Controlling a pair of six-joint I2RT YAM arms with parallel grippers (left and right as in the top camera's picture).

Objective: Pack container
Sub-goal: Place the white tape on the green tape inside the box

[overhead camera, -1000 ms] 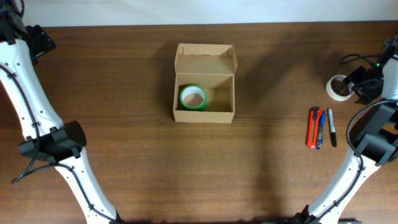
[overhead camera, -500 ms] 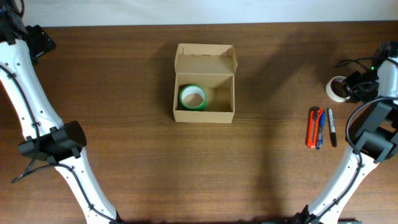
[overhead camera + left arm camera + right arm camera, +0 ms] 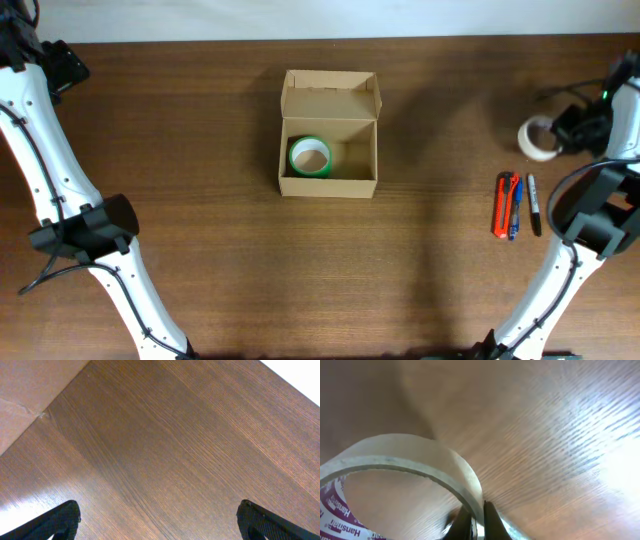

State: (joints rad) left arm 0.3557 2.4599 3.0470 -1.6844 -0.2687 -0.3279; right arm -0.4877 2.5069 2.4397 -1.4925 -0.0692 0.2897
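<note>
Right half of the cardboard box [image 3: 328, 187] is free, green tape roll [image 3: 310, 156] hogs the left, open flap [image 3: 330, 98] guards the far edge, pens [image 3: 515, 208] side by side.

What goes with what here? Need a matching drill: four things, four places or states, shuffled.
Things
1. green tape roll
2. pale tape roll
3. black marker
4. left pincer

Places or states
A. open, with bare wood below
B. lying loose on the table, right side
C. inside the cardboard box
D. gripped by the right pincer

Pairs: 1-C, 2-D, 3-B, 4-A
</note>
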